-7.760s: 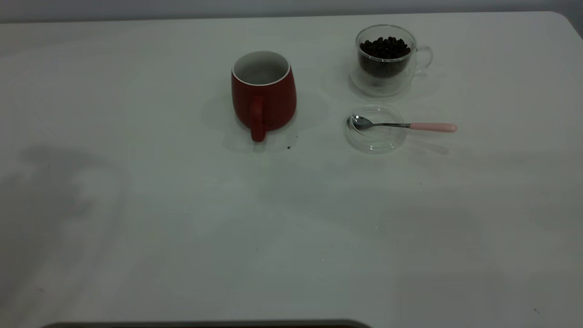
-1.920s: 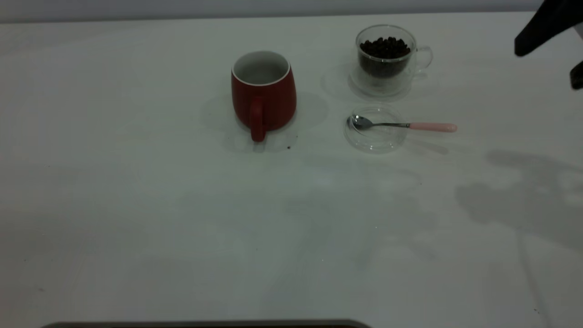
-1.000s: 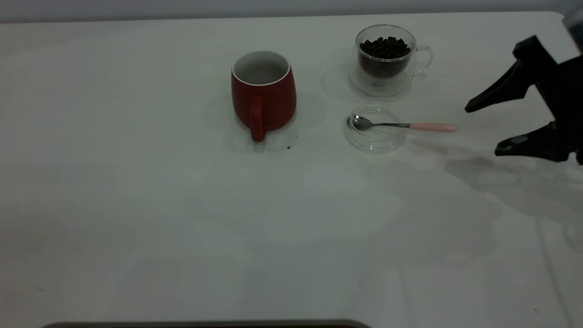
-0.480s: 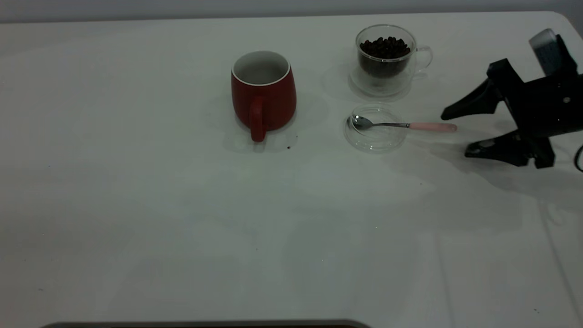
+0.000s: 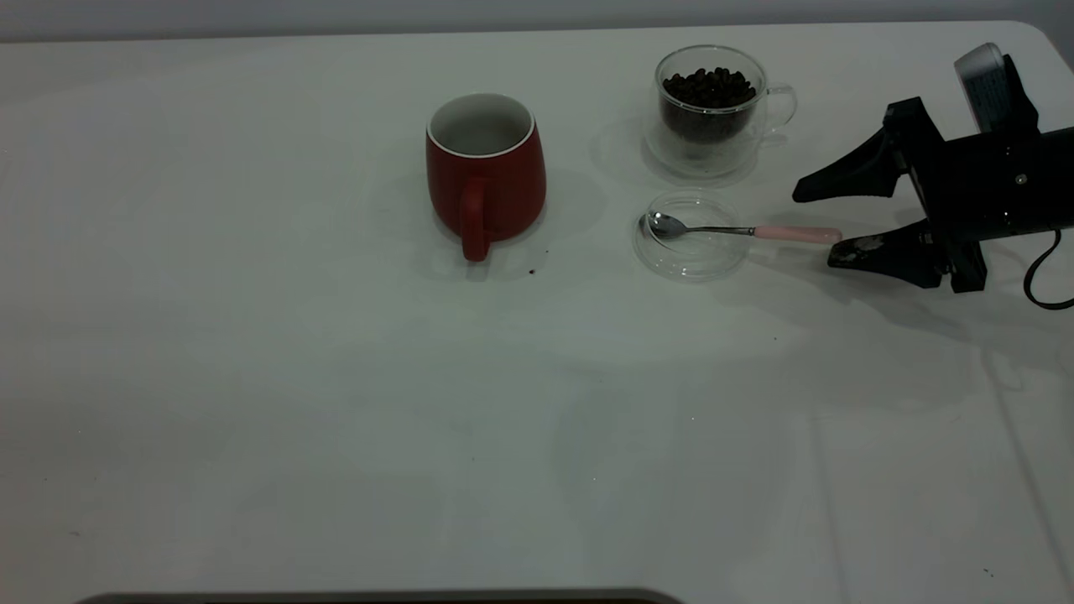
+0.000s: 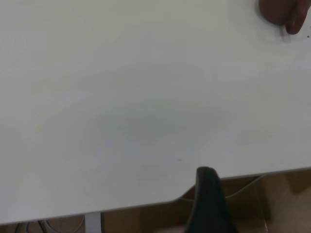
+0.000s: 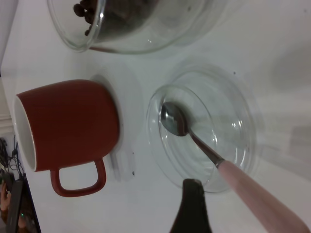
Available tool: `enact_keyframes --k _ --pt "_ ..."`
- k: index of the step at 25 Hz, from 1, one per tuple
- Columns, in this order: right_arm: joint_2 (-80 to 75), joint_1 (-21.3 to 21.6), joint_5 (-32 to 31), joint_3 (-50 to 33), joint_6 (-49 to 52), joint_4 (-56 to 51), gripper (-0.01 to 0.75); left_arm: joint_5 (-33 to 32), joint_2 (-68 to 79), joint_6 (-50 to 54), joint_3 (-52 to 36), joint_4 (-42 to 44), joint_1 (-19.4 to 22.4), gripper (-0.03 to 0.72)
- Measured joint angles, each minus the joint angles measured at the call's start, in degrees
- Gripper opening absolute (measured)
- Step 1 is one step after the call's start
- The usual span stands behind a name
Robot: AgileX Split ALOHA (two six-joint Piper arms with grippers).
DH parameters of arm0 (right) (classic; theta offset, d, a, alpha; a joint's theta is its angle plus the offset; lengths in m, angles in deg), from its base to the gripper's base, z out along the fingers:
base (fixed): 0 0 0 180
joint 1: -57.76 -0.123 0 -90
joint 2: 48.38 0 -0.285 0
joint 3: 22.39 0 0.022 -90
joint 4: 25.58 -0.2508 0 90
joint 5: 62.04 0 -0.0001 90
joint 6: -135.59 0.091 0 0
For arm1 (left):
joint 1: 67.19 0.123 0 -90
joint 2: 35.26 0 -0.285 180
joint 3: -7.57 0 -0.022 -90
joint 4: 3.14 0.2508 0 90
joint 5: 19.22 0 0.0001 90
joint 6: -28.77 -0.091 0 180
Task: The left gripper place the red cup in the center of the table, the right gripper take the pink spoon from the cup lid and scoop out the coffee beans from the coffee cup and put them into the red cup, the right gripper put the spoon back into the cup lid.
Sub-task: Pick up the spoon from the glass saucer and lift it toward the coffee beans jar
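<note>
The red cup (image 5: pixel 495 176) stands upright and empty at mid-table, its handle toward the front. The coffee cup (image 5: pixel 713 134), holding coffee beans (image 5: pixel 709 86), stands to its right. In front of that, the pink spoon (image 5: pixel 789 234) lies with its bowl in the cup lid (image 5: pixel 696 262) and its handle pointing right. My right gripper (image 5: pixel 814 230) is open, low over the table, with the handle's end between its fingers. The right wrist view shows one finger (image 7: pixel 192 206) beside the spoon (image 7: pixel 243 179) and lid (image 7: pixel 233 121). My left gripper (image 6: pixel 209 194) is at the table's edge, far from the red cup (image 6: pixel 282 12).
The white table (image 5: pixel 336 377) is bare in front of and left of the cups. A few dark specks lie near the red cup's base (image 5: pixel 532 271). A dark strip (image 5: pixel 377 597) runs along the table's front edge.
My right gripper came in from the right and moved left and down, open, until its fingers flank the end of the spoon's handle. The cups, lid and spoon have not moved.
</note>
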Motion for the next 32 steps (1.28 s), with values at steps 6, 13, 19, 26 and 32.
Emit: enact_keyframes --k 6,13,19,26,32 --pt "-0.06 0.00 -2.81 0.04 -0.29 0.00 0.668 0.00 0.00 0.00 0.00 0.00 0.00 0.588" --pt "-0.06 0.00 -3.96 0.04 1.53 0.00 0.646 0.00 0.00 0.00 0.00 0.00 0.00 0.588" --pt "-0.06 0.00 -5.15 0.04 1.86 0.00 0.610 0.00 0.00 0.00 0.00 0.00 0.00 0.588" --pt "-0.06 0.00 -5.34 0.04 1.61 0.00 0.513 0.00 0.00 0.00 0.00 0.00 0.00 0.588" --pt "-0.06 0.00 -5.34 0.04 0.41 0.00 0.339 0.00 0.00 0.00 0.00 0.00 0.00 0.588"
